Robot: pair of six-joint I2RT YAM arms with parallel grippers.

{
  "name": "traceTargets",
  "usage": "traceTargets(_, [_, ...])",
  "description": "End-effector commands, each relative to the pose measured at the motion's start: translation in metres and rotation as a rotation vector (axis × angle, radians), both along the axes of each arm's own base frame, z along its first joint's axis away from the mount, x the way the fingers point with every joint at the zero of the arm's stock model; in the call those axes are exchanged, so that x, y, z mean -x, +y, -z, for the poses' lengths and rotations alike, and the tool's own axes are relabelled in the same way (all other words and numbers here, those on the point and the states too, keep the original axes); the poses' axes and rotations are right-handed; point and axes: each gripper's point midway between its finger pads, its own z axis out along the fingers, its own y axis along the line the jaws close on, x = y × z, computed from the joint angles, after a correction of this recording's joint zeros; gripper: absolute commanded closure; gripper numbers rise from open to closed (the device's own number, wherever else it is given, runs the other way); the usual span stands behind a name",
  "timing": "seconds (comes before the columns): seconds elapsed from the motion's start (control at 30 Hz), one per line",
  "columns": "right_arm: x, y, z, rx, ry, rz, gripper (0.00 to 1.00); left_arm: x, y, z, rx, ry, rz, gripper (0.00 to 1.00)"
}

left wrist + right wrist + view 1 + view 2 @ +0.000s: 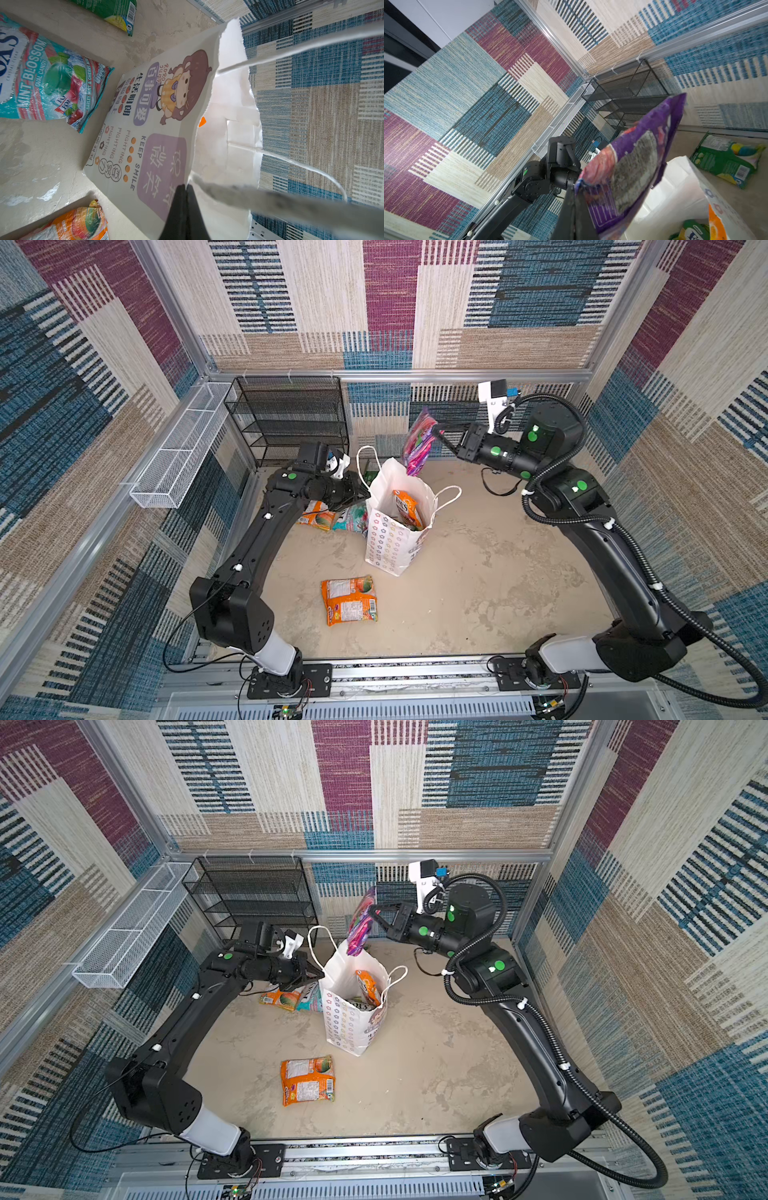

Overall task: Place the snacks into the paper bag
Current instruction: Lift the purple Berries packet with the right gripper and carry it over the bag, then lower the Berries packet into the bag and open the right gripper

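While the left gripper [365, 494] pinches the paper bag [386, 543] at its rim, mouth open: purple packet [417, 445], clamped by the right gripper [435, 432], hangs long axis downward over the bag's far rim; mouth lies just below.

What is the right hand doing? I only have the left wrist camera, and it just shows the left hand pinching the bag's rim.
Observer: The right hand is shut on a purple packet, which hangs over the open mouth of the bag.
Operator: Is anything inside the bag?
Observer: Yes, an orange packet stands in it, with a green packet beside it.
Operator: Any snacks out of my sight?
Observer: Another orange packet lies flat on the table, to the left of the teal packet.
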Motion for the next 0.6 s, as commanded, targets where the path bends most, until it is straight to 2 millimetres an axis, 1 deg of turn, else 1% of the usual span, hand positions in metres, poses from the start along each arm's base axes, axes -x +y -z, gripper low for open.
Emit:
traceTargets(0.0, [0.0, 0.022, 0.008, 0.005, -0.024, -0.019, 1.0, -0.002, 0.001, -0.006, -0.002, -0.034, -0.004, 0.98])
traceTargets(0.07, [-0.003, 0.032, 0.025, 0.024, 0.0, -0.034, 1.0, -0.003, 0.002, -0.005, -0.009, -0.037, -0.006, 0.98])
traceTargets(0.2, [-0.018, 0.043, 0.073, 0.11, 0.077, -0.04, 1.0, -0.003, 0.001, -0.005, -0.01, -0.038, -0.001, 0.98])
traceTargets(0.27, [-0.024, 0.049, 0.089, 0.155, 0.108, -0.052, 1.0, -0.002, 0.0, -0.006, -0.011, -0.044, 0.003, 0.98])
traceTargets(0.43, [-0.037, 0.059, 0.11, 0.23, 0.161, -0.072, 1.0, -0.001, -0.001, -0.006, -0.011, -0.044, 0.006, 0.98])
traceTargets(0.57, [-0.043, 0.066, 0.12, 0.256, 0.191, -0.094, 1.0, -0.002, 0.0, -0.007, -0.01, -0.048, 0.004, 0.98])
